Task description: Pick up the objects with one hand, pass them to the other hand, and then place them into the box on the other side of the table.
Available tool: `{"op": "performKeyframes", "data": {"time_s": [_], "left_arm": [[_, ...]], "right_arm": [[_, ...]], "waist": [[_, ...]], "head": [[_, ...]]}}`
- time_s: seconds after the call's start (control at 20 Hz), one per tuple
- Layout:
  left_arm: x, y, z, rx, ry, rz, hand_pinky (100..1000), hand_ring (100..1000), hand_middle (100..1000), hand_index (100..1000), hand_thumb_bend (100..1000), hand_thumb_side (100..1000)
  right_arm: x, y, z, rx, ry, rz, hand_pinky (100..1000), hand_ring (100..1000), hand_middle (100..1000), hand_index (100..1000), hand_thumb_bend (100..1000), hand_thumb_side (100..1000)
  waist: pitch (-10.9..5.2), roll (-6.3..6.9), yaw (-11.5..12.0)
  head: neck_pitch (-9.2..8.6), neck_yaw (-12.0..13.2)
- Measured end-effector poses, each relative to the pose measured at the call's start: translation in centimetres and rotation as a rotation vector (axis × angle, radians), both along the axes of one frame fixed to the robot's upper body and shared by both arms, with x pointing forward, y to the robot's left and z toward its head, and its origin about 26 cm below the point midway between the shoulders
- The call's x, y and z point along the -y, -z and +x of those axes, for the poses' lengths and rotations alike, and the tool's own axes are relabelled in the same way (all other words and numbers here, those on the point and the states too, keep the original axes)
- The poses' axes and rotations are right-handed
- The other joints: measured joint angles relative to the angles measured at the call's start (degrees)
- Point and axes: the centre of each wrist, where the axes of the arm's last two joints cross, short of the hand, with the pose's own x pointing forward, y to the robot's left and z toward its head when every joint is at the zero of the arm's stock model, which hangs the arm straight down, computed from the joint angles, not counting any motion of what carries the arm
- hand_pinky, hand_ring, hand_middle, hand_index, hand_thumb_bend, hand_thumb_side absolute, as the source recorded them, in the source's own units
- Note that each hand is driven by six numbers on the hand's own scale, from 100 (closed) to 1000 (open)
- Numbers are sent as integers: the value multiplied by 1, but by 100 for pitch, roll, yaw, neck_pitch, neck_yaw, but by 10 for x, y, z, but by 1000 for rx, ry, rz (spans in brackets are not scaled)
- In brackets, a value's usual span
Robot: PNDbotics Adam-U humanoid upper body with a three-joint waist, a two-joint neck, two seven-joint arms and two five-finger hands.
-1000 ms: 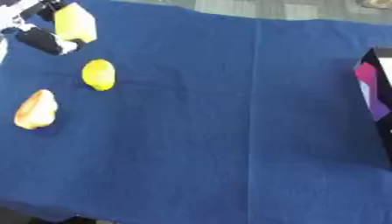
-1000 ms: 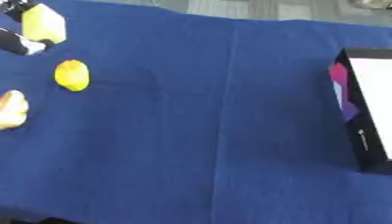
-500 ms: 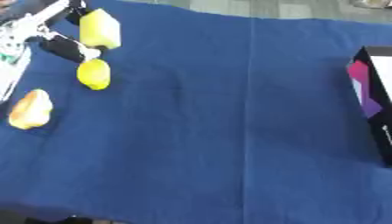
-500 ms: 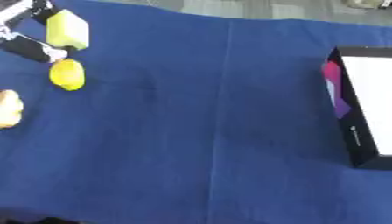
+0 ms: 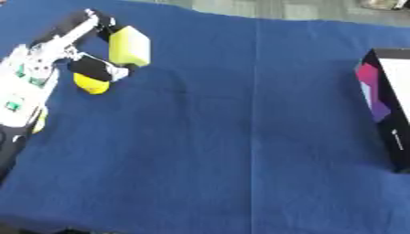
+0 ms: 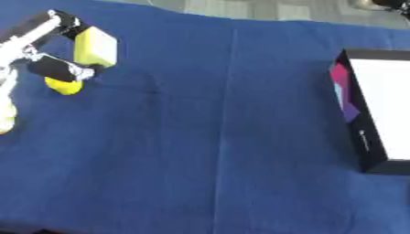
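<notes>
**Left hand holding a yellow block above the blue table**

The left hand [image 5: 94,55] enters from the upper left, its white forearm running toward the lower left edge. Its fingers [image 5: 80,25] and thumb [image 5: 96,68] are curled round a pale yellow-green block [image 5: 130,45], a sharp-edged cube with its faces plain and unmarked. Just below the thumb, and partly hidden by it, a round yellow fruit [image 5: 89,85], possibly a lemon, lies on the table [image 5: 240,151]. Further down along the forearm, at the left edge, a sliver of another yellowish thing [image 6: 6,119] shows; what it is cannot be told.

To the right of the hand the blue cloth covering the table lies bare across its whole middle, crossed only by a faint vertical crease, leaving open room between the hand and the box [image 6: 372,107]. The box sits well apart from the hand at the right edge, cut off by the frame. Its walls are black, its inside is white, and its near wall carries a pink, purple and white panel with a line of small white writing that is too small to read. Beyond the table's far edge, grey floor shows. Only a bit of the right hand appears, at the top right corner of the right eye view.
</notes>
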Motion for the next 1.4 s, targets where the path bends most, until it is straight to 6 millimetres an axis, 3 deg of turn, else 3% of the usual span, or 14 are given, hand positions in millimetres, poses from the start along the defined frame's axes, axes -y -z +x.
{"op": "performKeyframes", "data": {"time_s": [0.7, 1.4], "left_arm": [[57, 31, -4, 66, 126, -150, 778, 554, 536, 450, 100, 155], [102, 44, -14, 185, 189, -206, 772, 551, 534, 451, 100, 162]], "right_arm": [[-20, -1, 20, -28, -61, -176, 918, 1000, 1000, 1000, 100, 470], [-39, 0, 30, 39, -115, -320, 913, 1000, 1000, 1000, 100, 470]], "waist": [[-27, -145, 188], [-27, -215, 388]], "head": [[44, -228], [103, -570]]}}
